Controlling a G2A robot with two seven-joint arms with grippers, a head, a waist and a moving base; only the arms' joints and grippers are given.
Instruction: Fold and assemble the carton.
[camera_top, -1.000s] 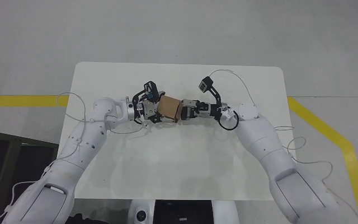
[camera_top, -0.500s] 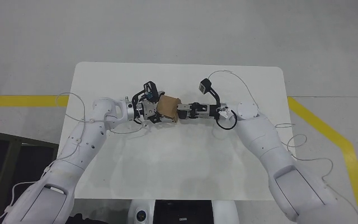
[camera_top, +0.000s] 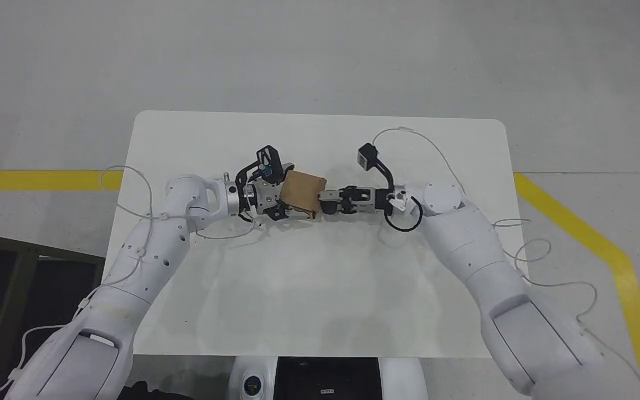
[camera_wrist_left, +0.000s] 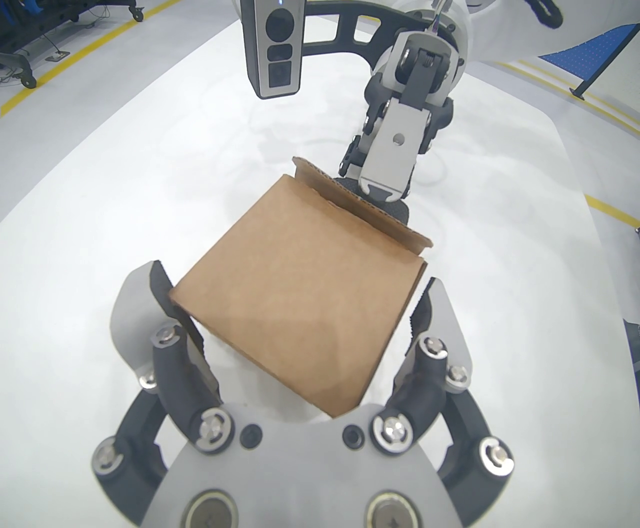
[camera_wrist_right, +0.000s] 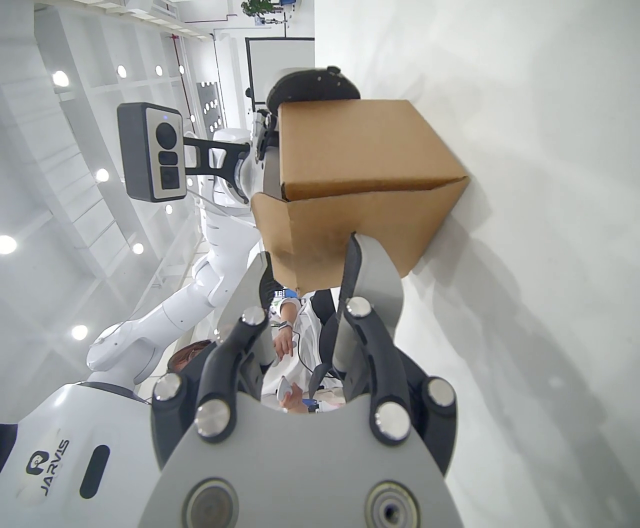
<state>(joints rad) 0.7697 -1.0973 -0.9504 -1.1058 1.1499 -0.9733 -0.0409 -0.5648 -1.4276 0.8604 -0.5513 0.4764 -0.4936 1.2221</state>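
A brown cardboard carton is held up above the white table between my two grippers. My left gripper is open around it, one finger on each side wall. From the opposite side, my right gripper meets the carton's raised end flap. In the right wrist view the flap lies between the two fingers, and the gripper is closing on it. The carton's top panel is folded flat. The end nearest the left gripper is visible in the left wrist view.
Thin white cables trail over the table behind the right arm and beside the left arm. Each wrist carries a camera bracket that sticks out close to the carton. Bare table lies in front of the arms.
The right wrist has turned and straightened in line with the carton, closing onto its flap. The carton has tilted slightly. The left arm has held still.
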